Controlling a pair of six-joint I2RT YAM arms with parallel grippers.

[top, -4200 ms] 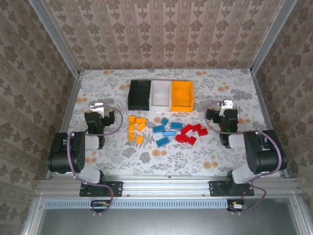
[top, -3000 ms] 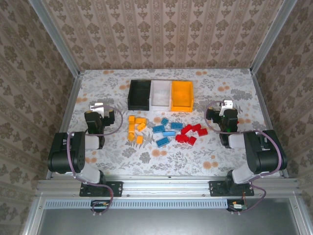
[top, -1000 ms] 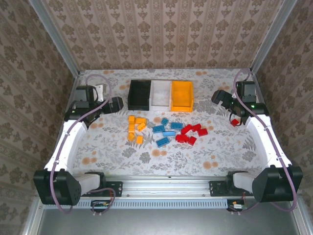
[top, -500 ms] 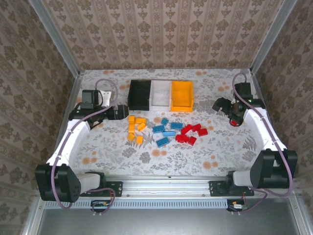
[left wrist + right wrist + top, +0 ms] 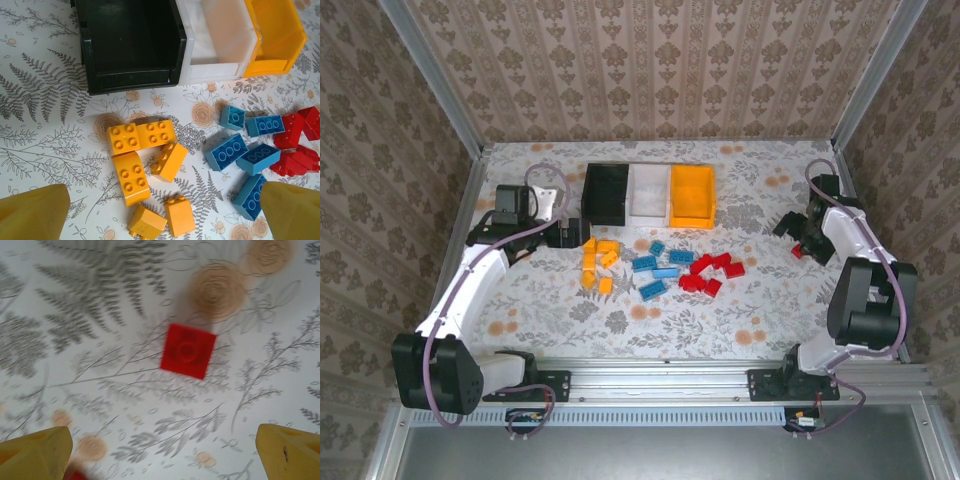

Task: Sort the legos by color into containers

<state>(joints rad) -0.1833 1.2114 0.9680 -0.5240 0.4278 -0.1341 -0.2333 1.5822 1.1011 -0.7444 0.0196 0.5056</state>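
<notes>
Red brick (image 5: 188,350) lies alone below the open right gripper (image 5: 161,452); a crooked closing could flick it away. Left gripper (image 5: 160,212), open too, could pinch 2 crowded yellow bricks (image 5: 131,178).

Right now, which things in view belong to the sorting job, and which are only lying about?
Belong to the job:
- orange-yellow bricks, blue bricks, red bricks
- stray red brick, apart at the right
- black bin, white bin, orange-yellow bin

Only surroundings:
- flowered table cover
- patterned walls
- metal frame
</notes>
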